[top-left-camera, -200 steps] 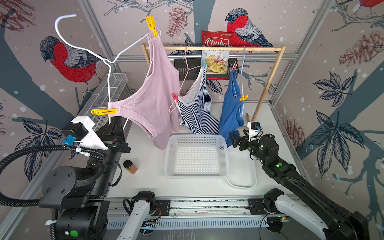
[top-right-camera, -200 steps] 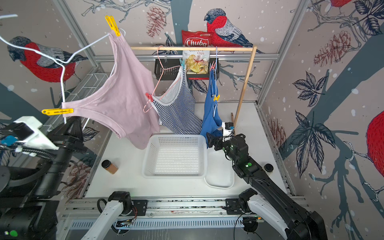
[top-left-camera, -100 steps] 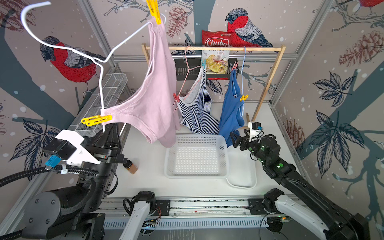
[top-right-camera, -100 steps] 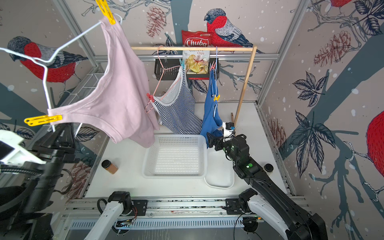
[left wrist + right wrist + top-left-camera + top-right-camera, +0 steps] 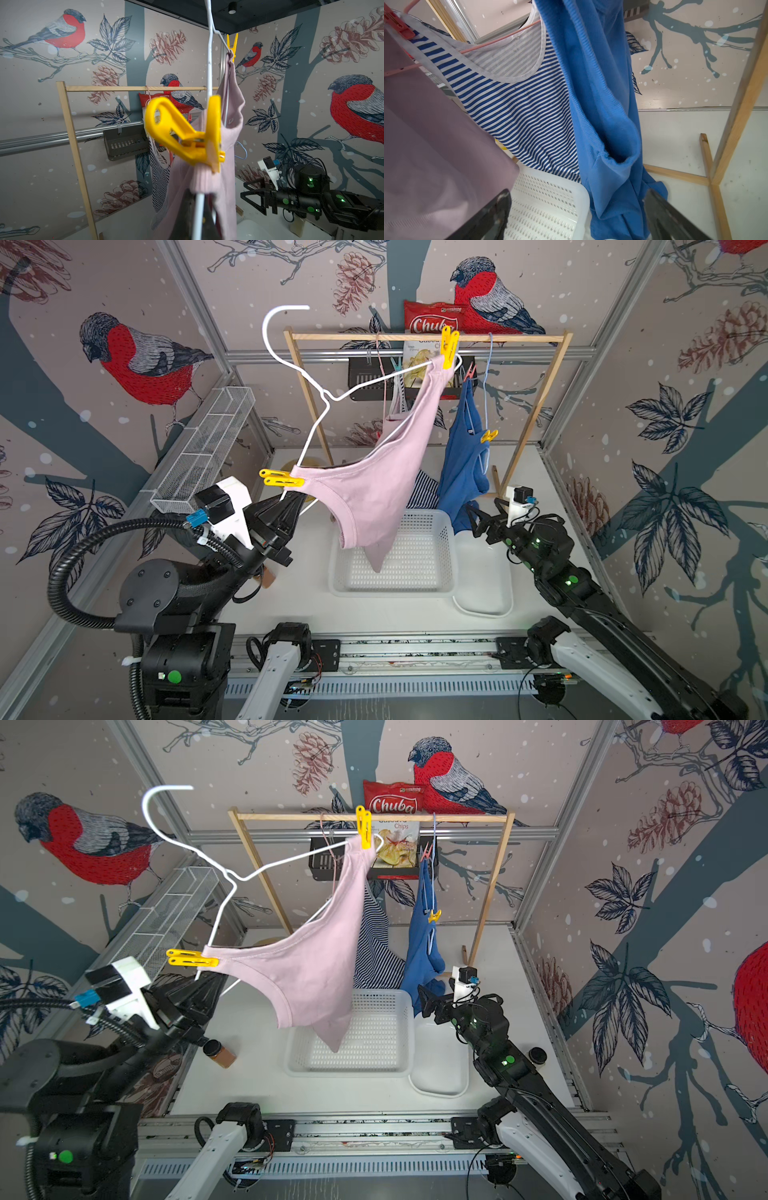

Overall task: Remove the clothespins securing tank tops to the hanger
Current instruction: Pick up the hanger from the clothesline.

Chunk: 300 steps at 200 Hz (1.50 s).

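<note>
My left gripper [image 5: 291, 504] is shut on the lower wire of a white hanger [image 5: 328, 400], holding it tilted in the air. A mauve-pink tank top [image 5: 374, 489] hangs from it over the basket, pinned by two yellow clothespins [image 5: 280, 480] [image 5: 449, 346]. The nearer pin [image 5: 187, 135] fills the left wrist view just beyond my left gripper [image 5: 200, 195]. A striped top [image 5: 374, 952] and a blue top [image 5: 461, 464] hang on the rack; the blue one carries a yellow pin [image 5: 489, 435] and a red pin [image 5: 468, 371]. My right gripper [image 5: 478, 518] stands open beside the blue top's hem [image 5: 612, 187], empty.
A white perforated basket [image 5: 407, 572] sits mid-table, with a white tray [image 5: 484, 572] to its right. The wooden rack [image 5: 428, 337] stands at the back, a chips bag [image 5: 432, 321] behind it. A wire shelf [image 5: 203, 448] runs along the left wall. A small brown jar [image 5: 220, 1052] stands near the left arm.
My left arm has swung the hanger and the pink top rightward, from the left wall to above the basket and in front of the rack. The right arm has risen a little.
</note>
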Each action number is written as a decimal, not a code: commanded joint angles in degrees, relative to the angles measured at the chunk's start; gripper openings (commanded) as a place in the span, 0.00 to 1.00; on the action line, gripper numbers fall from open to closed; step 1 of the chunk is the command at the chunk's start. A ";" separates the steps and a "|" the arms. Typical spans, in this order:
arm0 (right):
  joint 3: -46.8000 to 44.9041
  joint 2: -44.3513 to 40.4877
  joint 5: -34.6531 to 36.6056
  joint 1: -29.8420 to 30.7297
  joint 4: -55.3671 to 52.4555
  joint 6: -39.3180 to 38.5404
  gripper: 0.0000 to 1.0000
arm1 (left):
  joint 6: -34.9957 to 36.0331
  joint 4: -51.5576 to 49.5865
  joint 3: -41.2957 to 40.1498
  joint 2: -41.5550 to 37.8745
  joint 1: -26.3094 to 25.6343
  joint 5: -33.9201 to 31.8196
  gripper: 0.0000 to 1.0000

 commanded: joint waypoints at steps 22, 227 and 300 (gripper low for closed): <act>4.85 -2.75 0.62 -1.46 -3.77 -0.48 0.99 | 4.62 5.09 -2.63 2.30 -0.01 8.98 0.00; 27.37 7.83 -24.67 -9.67 1.01 -4.03 0.99 | 16.12 -0.60 -24.13 -4.94 -0.01 6.86 0.00; 29.93 13.92 -38.82 -10.26 2.76 -7.80 0.99 | 17.54 -1.22 -24.65 -3.97 -0.01 10.20 0.00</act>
